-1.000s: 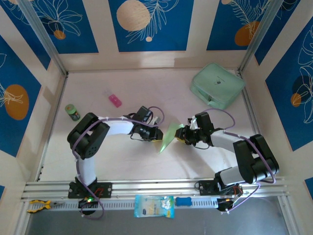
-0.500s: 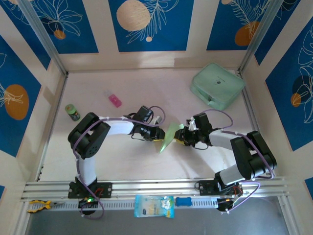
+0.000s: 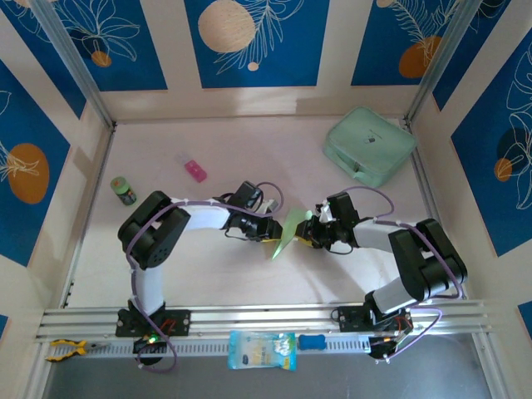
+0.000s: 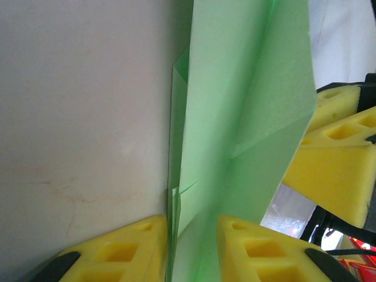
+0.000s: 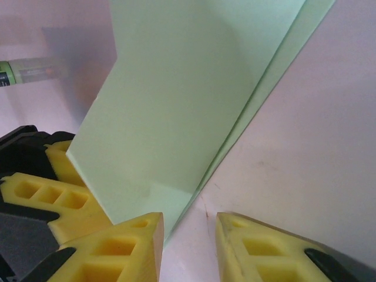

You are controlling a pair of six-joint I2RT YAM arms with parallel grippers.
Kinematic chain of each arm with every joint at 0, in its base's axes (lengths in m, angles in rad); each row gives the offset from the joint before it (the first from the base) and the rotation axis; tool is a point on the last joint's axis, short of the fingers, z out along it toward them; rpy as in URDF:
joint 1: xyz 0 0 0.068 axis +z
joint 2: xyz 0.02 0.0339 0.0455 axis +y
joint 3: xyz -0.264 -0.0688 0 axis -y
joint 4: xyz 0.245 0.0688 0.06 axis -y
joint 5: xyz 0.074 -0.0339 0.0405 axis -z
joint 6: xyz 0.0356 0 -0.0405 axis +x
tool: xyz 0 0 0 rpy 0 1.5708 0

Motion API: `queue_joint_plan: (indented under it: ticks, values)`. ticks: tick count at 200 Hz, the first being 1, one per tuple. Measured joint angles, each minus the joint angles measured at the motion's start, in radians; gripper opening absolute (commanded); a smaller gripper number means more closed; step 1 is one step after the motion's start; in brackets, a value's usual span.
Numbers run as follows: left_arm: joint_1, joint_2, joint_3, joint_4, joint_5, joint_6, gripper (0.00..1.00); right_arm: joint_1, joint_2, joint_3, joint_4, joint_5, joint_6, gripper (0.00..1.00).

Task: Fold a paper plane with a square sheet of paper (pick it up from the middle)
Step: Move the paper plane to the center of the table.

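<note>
The pale-green sheet of paper (image 3: 287, 231), folded into a slim pointed paper plane shape, stands on its edge at the table's middle. My left gripper (image 3: 270, 230) meets it from the left and my right gripper (image 3: 306, 235) from the right. In the left wrist view the folded paper (image 4: 235, 117) runs down between the fingers of the left gripper (image 4: 192, 220); the jaws stand apart, and the layers lie against the left finger. In the right wrist view the paper (image 5: 176, 88) ends by the left finger of the right gripper (image 5: 189, 216), whose jaws are open over bare table.
A mint-green zip case (image 3: 370, 144) lies at the back right. A pink item (image 3: 195, 170) and a small green bottle (image 3: 124, 191) sit at the left. A packet (image 3: 261, 349) and yellow pliers (image 3: 65, 349) lie by the front rail.
The right arm's elbow has shifted slightly to the left. Both grippers and the folded paper stay almost where they were.
</note>
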Motion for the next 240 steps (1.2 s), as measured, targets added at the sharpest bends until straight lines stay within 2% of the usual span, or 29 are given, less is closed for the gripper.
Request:
queue_joint_plan:
  ticks: [75,190,240]
  values:
    - [-0.006,0.014,0.017,-0.008,0.024,0.007,0.25,0.003,0.004,0.000,0.006,0.000,0.000,0.29]
    - [-0.011,0.024,0.038,-0.018,0.049,0.019,0.27,0.006,0.004,0.000,0.013,-0.008,0.000,0.29]
    - [-0.022,0.026,0.064,-0.095,-0.021,0.060,0.28,0.006,0.004,0.000,0.013,-0.012,0.000,0.29]
